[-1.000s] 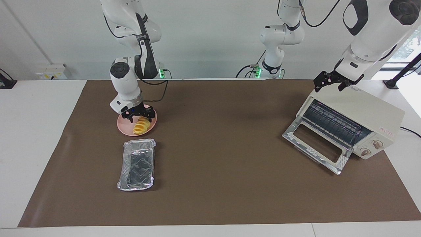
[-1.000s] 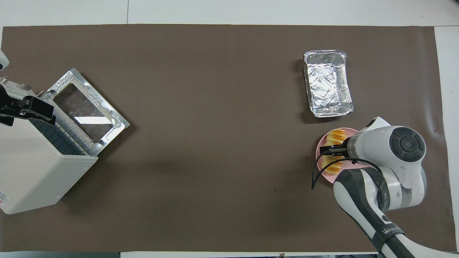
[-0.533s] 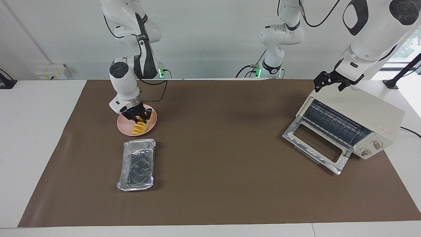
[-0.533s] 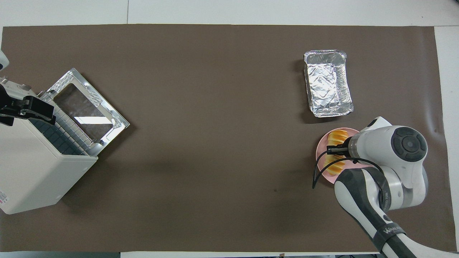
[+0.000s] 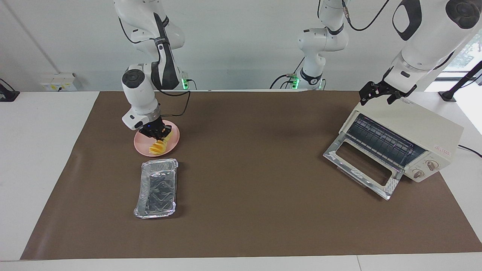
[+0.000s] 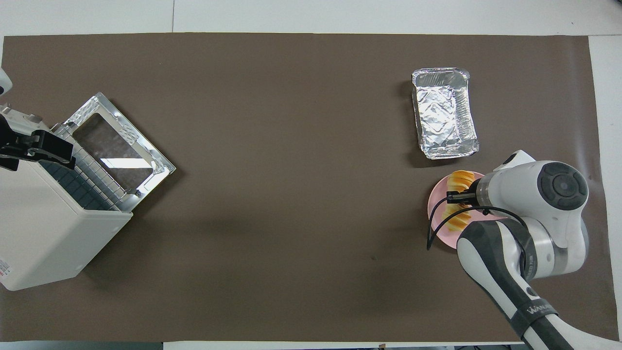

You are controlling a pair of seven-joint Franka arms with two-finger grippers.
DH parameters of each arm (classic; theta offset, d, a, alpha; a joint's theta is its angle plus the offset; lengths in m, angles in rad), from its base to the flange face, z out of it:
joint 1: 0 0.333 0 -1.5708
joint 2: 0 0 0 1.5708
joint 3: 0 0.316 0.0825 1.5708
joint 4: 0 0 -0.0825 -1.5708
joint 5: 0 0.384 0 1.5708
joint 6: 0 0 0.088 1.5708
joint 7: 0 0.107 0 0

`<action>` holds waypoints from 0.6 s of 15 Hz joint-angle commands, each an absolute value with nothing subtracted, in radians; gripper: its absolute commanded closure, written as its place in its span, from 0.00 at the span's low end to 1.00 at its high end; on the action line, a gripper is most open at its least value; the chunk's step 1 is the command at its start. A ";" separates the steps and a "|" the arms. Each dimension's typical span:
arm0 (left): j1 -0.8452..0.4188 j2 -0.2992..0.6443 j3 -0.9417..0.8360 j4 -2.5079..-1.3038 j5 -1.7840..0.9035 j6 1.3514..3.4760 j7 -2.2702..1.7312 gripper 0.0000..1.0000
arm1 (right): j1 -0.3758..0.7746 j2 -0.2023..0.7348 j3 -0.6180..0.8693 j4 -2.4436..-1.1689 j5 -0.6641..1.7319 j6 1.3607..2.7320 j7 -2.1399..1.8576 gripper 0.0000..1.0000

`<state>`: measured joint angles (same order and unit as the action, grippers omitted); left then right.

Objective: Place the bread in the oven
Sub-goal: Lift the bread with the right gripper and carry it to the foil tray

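Bread (image 5: 157, 146) sits on the pink plate (image 5: 142, 147), in the corner region of the brown mat (image 5: 241, 210) at the right arm's end, near the edge closest to the robots. My right gripper (image 5: 155, 132) is clamped across the loaf's middle; fingertips look pinched into the slices. The loaf's lower end looks to be on the plate.

Doing this step well, as I judge it:
- Lift straight up first. The loaf is soft and ridged, held at one narrow band, so it may sag or hinge at the grip. Go slow, check both ends rise together.
- Don't squeeze harder; slices could crush or shear apart.
- Watch that the plate doesn't come up with it.
- Foil tray (image 5: 156, 188) sits just beside the plate, farther from the robots. Clear it with height, not a sideways drag.

Oven (image 5: 425, 131) is at the left arm's end of the mat, door (image 5: 360, 165) dropped open, rack (image 5: 380, 141) exposed. Long carry across the mat, so keep the loaf level.

Left gripper (image 5: 378, 94) waits over the oven's top edge, jaws spread, holding nothing.
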<state>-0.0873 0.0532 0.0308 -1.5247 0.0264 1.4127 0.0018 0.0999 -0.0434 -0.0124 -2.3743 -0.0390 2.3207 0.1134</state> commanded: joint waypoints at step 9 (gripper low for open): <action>-0.084 0.021 0.034 -1.563 0.014 1.433 0.005 0.00 | 0.051 0.165 -0.009 -1.794 -0.009 1.974 -0.018 1.00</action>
<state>-0.0873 0.0532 0.0308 -1.5247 0.0264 1.4127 0.0018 0.0852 0.0677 -0.0145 -1.9191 -0.0372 2.0089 0.0560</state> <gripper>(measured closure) 0.000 0.903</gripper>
